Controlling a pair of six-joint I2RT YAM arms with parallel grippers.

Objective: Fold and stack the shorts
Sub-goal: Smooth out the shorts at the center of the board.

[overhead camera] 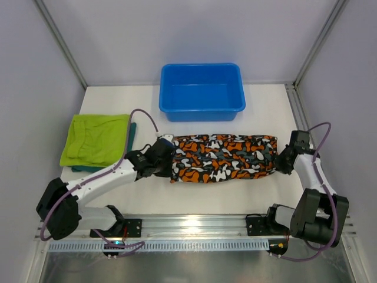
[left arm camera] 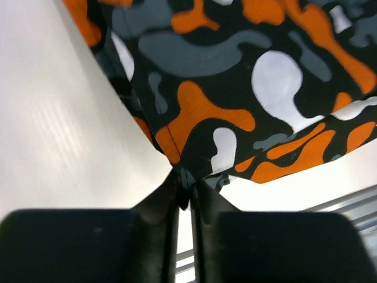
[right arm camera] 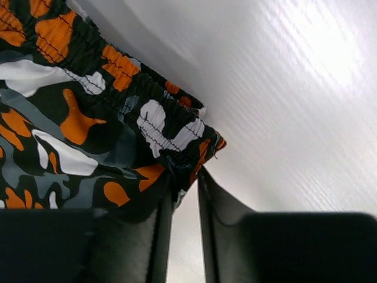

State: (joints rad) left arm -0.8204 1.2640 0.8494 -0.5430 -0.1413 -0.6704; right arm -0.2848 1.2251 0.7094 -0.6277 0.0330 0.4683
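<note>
The camouflage shorts (overhead camera: 224,156) lie as a long folded strip across the middle of the table. My left gripper (overhead camera: 171,159) is at their left end, shut on a corner of the hem; in the left wrist view the cloth (left arm camera: 235,88) is pinched between the tips (left arm camera: 185,186). My right gripper (overhead camera: 278,160) is at the right end. Its jaws (right arm camera: 185,174) are slightly open at the corner of the elastic waistband (right arm camera: 76,130). The lime shorts (overhead camera: 94,138) lie folded at the left on top of the dark teal shorts (overhead camera: 88,169), of which only the edges show.
A blue plastic tub (overhead camera: 201,89) stands at the back centre, just behind the camouflage shorts. A metal rail (overhead camera: 188,224) runs along the near edge between the arm bases. White walls close in the table on three sides.
</note>
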